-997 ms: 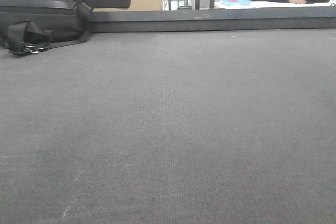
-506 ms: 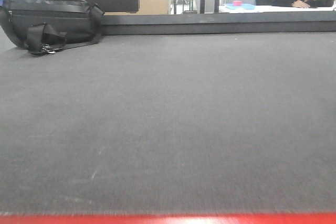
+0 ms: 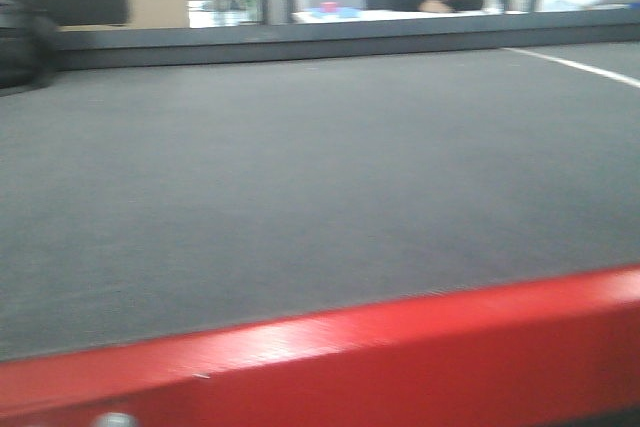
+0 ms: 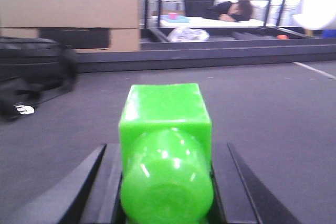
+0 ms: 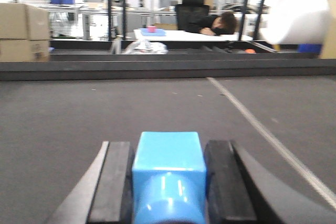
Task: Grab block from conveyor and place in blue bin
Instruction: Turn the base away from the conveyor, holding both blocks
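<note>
Left gripper (image 4: pixel 165 153): jaws clamped on a green block (image 4: pixel 164 111), seated between them.
Right gripper (image 5: pixel 167 148): jaws clamped on a blue block (image 5: pixel 168 156), seated between them.
Conveyor (image 4: pixel 273 108): dark grey belt lay below and ahead of both jaw pairs.

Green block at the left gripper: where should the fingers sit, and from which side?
Grip the green block by its two flat side faces, coming from its rounded end, as the left gripper appears to now. Those faces are parallel and upright; the domed end would likely slip.
</note>
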Robot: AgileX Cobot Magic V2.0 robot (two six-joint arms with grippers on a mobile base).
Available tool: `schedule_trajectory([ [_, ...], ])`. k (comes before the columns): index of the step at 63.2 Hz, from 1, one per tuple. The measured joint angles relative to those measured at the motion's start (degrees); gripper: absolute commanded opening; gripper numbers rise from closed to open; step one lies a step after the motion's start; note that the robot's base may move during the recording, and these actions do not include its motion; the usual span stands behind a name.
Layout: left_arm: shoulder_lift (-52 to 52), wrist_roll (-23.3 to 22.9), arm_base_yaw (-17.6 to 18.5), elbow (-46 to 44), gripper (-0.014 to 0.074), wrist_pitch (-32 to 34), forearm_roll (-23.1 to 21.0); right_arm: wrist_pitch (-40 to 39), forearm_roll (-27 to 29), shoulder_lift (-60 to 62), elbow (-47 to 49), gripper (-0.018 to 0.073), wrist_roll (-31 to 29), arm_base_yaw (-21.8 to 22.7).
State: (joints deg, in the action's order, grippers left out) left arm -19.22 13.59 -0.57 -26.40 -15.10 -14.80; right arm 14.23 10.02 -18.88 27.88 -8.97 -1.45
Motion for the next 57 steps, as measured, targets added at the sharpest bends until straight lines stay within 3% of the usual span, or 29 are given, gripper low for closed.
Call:
schedule_trajectory([
  [57, 0.00, 0.00, -0.10, 0.00, -0.0111, 0.00, 0.00, 0.00, -0.12, 0.00, 0.00, -0.0167, 0.00, 0.00],
])
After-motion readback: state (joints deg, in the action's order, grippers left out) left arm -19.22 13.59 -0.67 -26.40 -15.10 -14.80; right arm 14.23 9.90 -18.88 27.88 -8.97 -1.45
